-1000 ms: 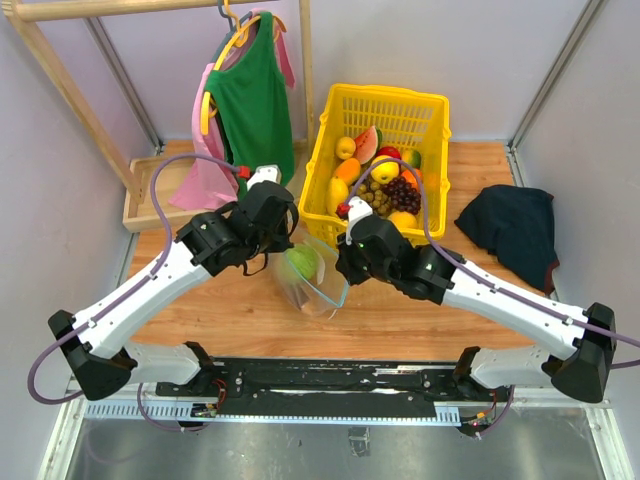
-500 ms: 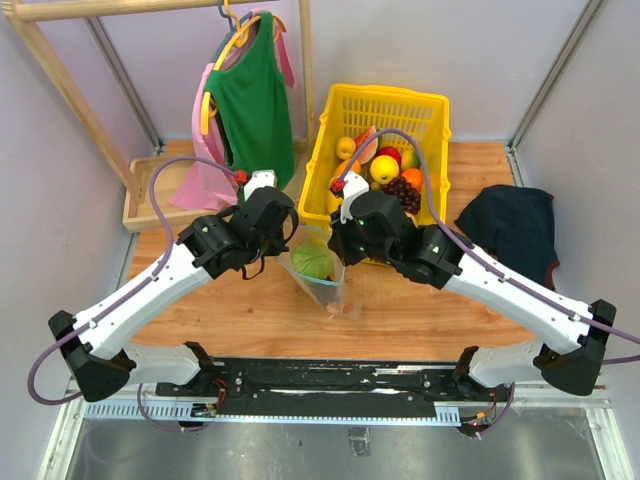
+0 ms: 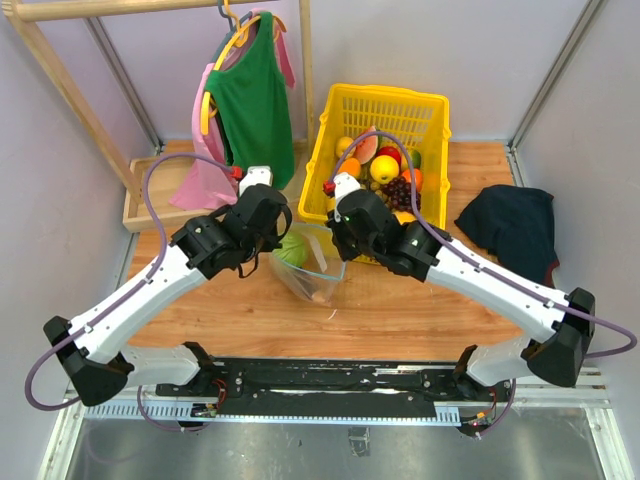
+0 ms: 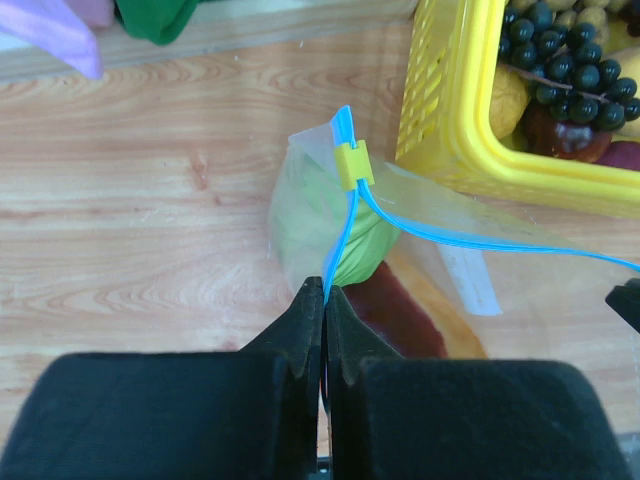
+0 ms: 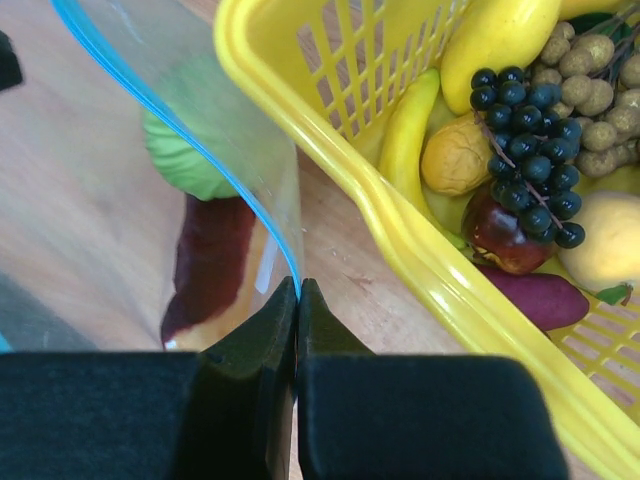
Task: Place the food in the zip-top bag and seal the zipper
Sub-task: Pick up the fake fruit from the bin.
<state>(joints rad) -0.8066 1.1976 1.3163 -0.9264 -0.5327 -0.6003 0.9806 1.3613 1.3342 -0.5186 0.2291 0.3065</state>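
Zip-top bag (image 3: 312,268) with melon (image 4: 362,250) and wedge (image 5: 205,265) inside, beside the basket (image 4: 440,100), has left jaws and right jaws clamped on its zipper (image 4: 345,220).

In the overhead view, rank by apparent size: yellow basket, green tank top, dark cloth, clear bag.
1. yellow basket
2. green tank top, hanging nearer the camera, so unsure
3. dark cloth
4. clear bag

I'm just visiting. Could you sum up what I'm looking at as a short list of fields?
Bag: clear zip-top bag on the table beside the yellow basket
Inside: green melon, reddish-brown wedge
Zipper: blue strip, mouth open, yellow slider at one end
Left gripper: shut on the zipper
Right gripper: shut on the zipper
Basket: holds grapes, banana, other fruit
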